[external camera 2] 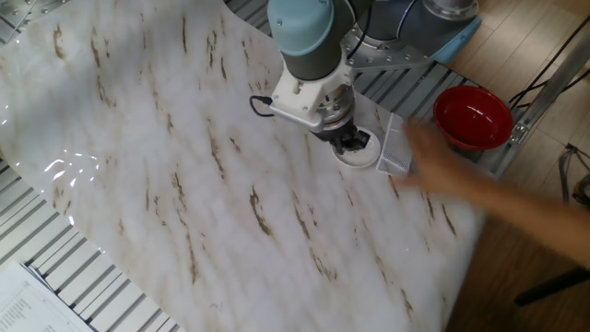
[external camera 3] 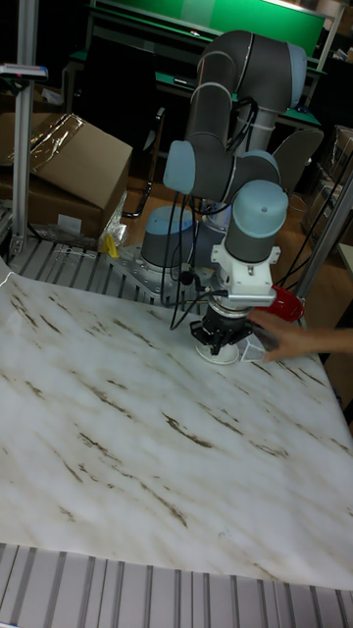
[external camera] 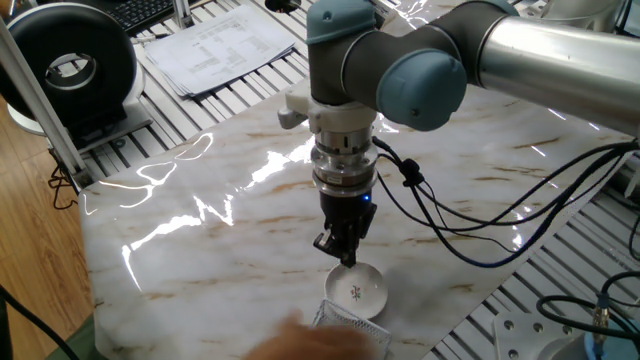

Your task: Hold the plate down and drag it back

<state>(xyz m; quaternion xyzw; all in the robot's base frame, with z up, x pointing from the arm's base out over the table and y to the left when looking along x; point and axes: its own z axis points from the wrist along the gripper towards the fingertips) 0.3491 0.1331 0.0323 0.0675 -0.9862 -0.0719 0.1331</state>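
Note:
The plate (external camera: pixel 360 293) is a small white saucer with a dark motif in its centre, lying near the marble table's edge. My gripper (external camera: pixel 345 256) points down at a slight tilt with its fingers together, the tips on the plate's rim at the side toward the table's middle. In the other fixed view the gripper (external camera 2: pixel 350 142) covers part of the plate (external camera 2: pixel 362 160). The tall fixed view shows the gripper (external camera 3: pixel 224 340) low over the plate (external camera 3: pixel 227 359); the contact itself is hidden there.
A person's blurred hand (external camera 2: pixel 442 171) is beside the plate at the table edge. A small wire-mesh basket (external camera 2: pixel 395 152) lies right next to the plate. A red bowl (external camera 2: pixel 472 117) stands beyond the edge. Cables (external camera: pixel 470 235) hang from the wrist.

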